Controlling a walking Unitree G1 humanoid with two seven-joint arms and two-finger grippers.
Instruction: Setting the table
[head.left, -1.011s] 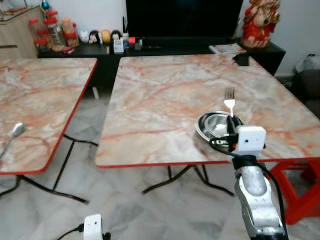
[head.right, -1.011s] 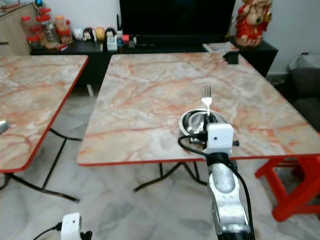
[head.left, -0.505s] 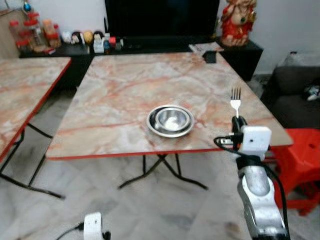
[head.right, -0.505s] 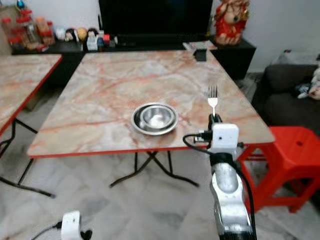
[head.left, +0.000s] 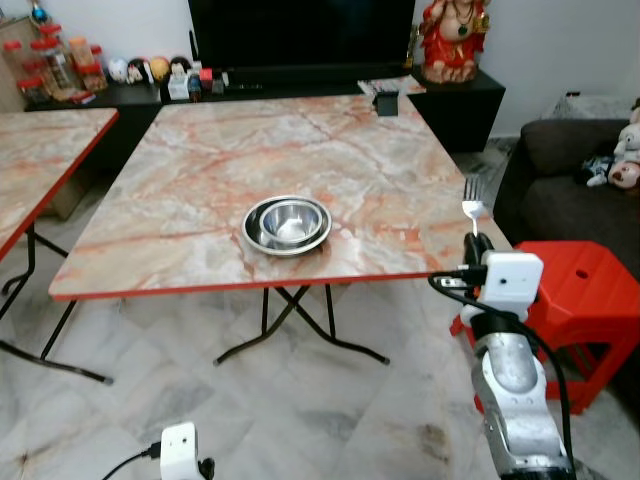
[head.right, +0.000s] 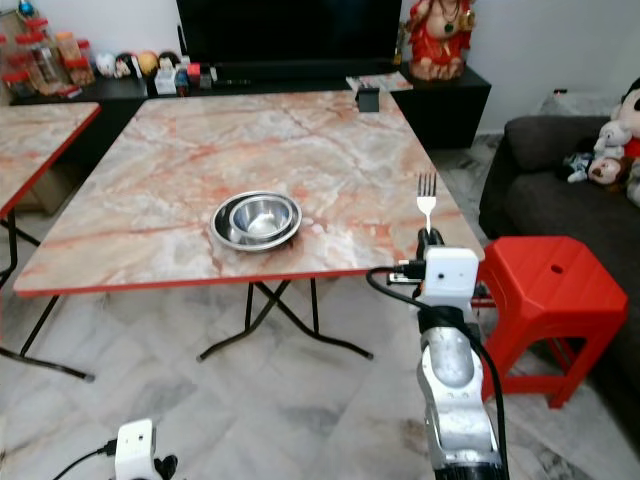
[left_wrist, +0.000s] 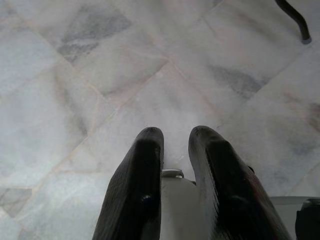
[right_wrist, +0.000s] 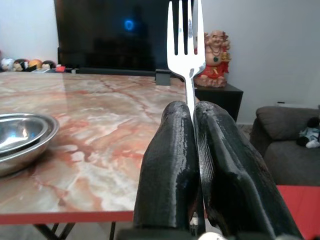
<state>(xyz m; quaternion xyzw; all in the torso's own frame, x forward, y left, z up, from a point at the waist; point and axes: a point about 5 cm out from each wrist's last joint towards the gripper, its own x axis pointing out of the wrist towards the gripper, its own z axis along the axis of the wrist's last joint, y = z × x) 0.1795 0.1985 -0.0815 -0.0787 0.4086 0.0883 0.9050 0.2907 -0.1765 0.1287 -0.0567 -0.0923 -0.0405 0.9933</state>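
Right gripper (right_wrist: 192, 112) clamped on fork (head.right: 427, 196), tines pointing forward, at the table's (head.left: 200, 165) near right corner, 3 o'clock of the steel bowl (head.left: 288, 222). Bowl sits nested in a steel plate near the front edge. Left gripper (left_wrist: 175, 137) hangs low over the floor, fingers narrowly apart, holding nothing.

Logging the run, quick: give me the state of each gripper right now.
Left gripper: hangs idle over the floor, fingers slightly apart, holding nothing.
Right gripper: fingers shut on the fork, held about level near the table edge.
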